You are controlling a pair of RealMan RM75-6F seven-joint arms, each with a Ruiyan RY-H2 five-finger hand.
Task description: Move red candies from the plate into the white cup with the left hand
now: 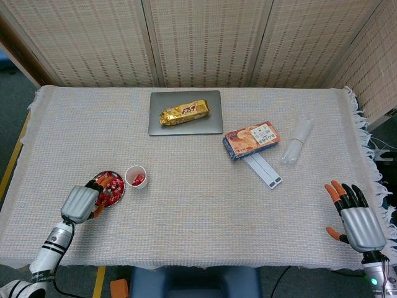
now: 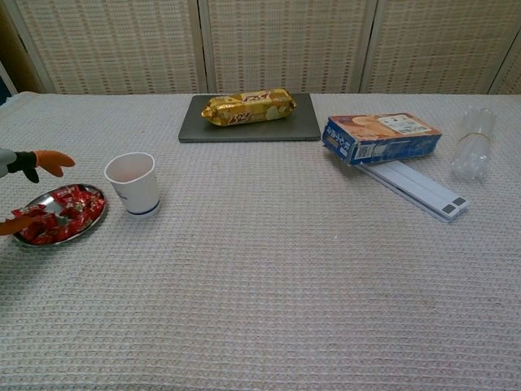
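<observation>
- The left hand (image 1: 80, 203) sits at the near-left edge of the table (image 1: 198, 205), its back turned up to the head camera and its orange-tipped fingers (image 1: 98, 184) reaching over the near rim of the plate (image 1: 116, 193)
- From the chest view only the fingertips (image 2: 54, 160) show at the left border, spread apart above and beside the plate (image 2: 96, 217), with nothing pinched between them
- The red candies (image 1: 110, 183) are heaped on the small metal plate, filling most of it
- The white cup (image 1: 135, 176) stands upright just to the right of the plate, near it but not touching; the head view shows a red candy (image 1: 139, 180) lying inside
- The right hand (image 1: 355, 216) hovers at the near-right corner by the cloth's fringe, fingers fanned wide and holding nothing
- Further back a gold-wrapped snack bar (image 1: 185, 112) lies on a flat grey tray (image 1: 160, 127)
- To the right of the tray an orange and blue box (image 1: 251, 139) rests partly on top of a long white strip (image 1: 265, 170)
- A clear plastic packet (image 1: 296, 139) lies beside the box, closer to the right edge
</observation>
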